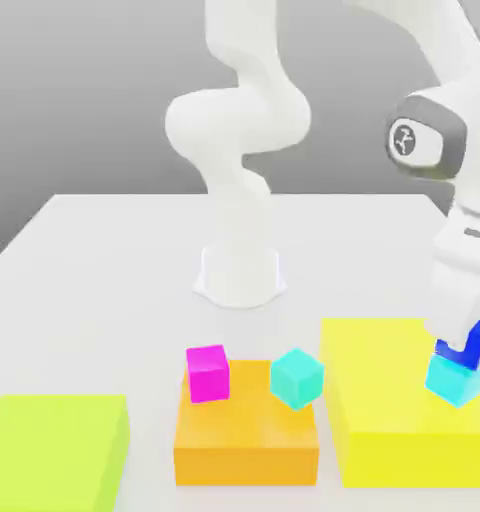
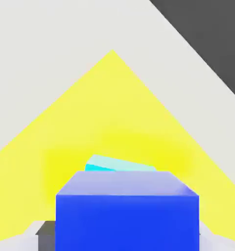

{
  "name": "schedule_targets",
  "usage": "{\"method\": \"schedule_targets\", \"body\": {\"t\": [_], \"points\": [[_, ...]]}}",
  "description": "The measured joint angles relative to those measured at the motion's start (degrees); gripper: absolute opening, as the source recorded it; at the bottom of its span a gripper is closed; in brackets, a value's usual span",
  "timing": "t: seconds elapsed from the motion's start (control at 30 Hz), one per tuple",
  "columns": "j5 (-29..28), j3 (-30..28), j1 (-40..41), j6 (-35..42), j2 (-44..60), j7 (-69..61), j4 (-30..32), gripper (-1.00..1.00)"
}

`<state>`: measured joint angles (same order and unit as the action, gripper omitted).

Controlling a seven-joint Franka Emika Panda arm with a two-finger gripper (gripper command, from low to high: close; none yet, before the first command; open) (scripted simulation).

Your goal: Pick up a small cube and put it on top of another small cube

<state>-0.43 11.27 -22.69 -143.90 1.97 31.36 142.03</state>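
Observation:
The small dark-blue cube sits directly on top of a cyan cube, which rests on the big yellow block at the exterior view's right. My gripper reaches down from above and straddles the blue cube. In the hand view the blue cube looms close, with a strip of the cyan cube showing just past its top edge and the yellow block spreading beyond.
A second cyan cube and a magenta cube stand on the orange block in the middle. A lime block lies at the front left. The arm's base stands behind them.

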Motion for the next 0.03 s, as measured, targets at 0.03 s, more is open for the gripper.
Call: {"method": "schedule_targets", "body": {"t": [0.03], "points": [[0.0,0.0,0.0,0.0,0.0,0.0,0.0,1.00]]}}
